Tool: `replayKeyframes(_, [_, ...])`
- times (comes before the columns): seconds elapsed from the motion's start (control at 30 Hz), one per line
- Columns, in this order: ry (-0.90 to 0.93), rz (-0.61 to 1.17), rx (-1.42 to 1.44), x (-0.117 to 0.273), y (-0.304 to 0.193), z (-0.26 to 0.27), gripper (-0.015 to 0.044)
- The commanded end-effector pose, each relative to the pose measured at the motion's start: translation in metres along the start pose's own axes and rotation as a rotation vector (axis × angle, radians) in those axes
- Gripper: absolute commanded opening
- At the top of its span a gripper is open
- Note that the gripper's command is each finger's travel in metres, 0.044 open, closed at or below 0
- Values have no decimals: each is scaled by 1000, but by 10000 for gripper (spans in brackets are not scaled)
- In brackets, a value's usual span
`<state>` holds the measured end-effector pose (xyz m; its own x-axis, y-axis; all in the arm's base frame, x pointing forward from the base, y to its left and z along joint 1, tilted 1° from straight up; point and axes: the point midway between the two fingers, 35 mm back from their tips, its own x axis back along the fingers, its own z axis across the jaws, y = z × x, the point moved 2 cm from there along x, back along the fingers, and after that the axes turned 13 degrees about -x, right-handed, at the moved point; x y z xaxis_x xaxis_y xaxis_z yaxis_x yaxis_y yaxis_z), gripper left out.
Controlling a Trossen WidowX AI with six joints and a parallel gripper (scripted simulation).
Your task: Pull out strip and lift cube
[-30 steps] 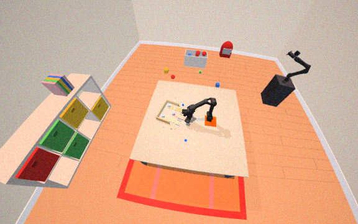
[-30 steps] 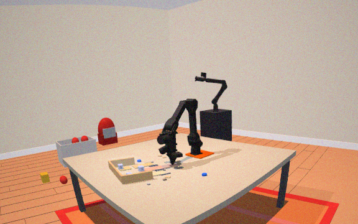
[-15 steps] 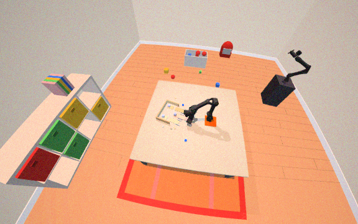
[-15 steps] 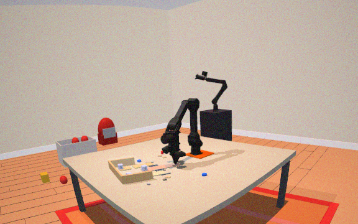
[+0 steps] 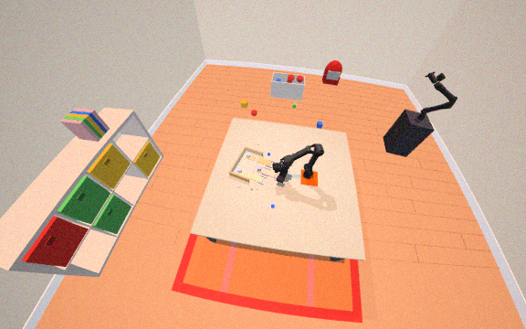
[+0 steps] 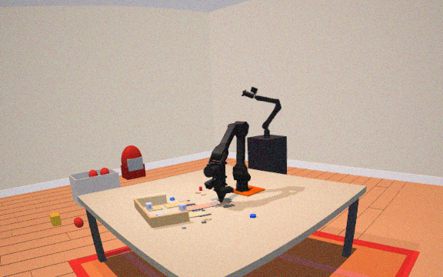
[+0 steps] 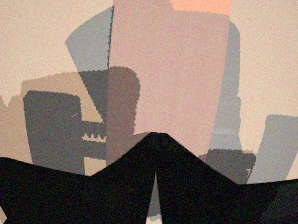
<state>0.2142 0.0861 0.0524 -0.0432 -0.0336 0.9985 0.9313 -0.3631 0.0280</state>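
My gripper (image 5: 281, 180) (image 6: 221, 201) (image 7: 157, 140) is shut with nothing between its fingertips. The tips are down at the near end of a pink strip (image 6: 203, 206) (image 7: 167, 75), over its surface; whether they touch it is hard to tell. The strip runs from the open side of a low tan tray (image 5: 239, 177) (image 6: 169, 220). A pale cube (image 5: 259, 169) (image 6: 183, 207) stands by the strip's far end. Two more pale cubes (image 5: 247, 155) (image 5: 239, 171) are deeper in the tray. Yellowish strips (image 5: 265, 162) (image 6: 177, 205) lie beside the pink one. Cube labels are too small to read.
A blue piece (image 5: 268, 153) (image 6: 172, 198) lies beside the tray and another blue piece (image 5: 272, 206) (image 6: 253, 215) lies farther off. A small red piece (image 6: 201, 188) and small tan bits (image 6: 207, 219) lie near the tray. The arm stands on an orange plate (image 5: 309, 182) (image 6: 258, 190).
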Motion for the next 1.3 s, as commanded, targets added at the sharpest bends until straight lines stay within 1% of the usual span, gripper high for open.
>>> replayKeyframes(0.0, [-22, 25, 1, -5, -13, -7, 0])
replayKeyframes(0.23, [-23, 26, 1, -5, -21, -9, 0])
replayKeyframes(1.2, [-23, 26, 1, -5, -21, -9, 0])
replayKeyframes(1.27, [-7, 7, 2, 9, -14, -2, 0])
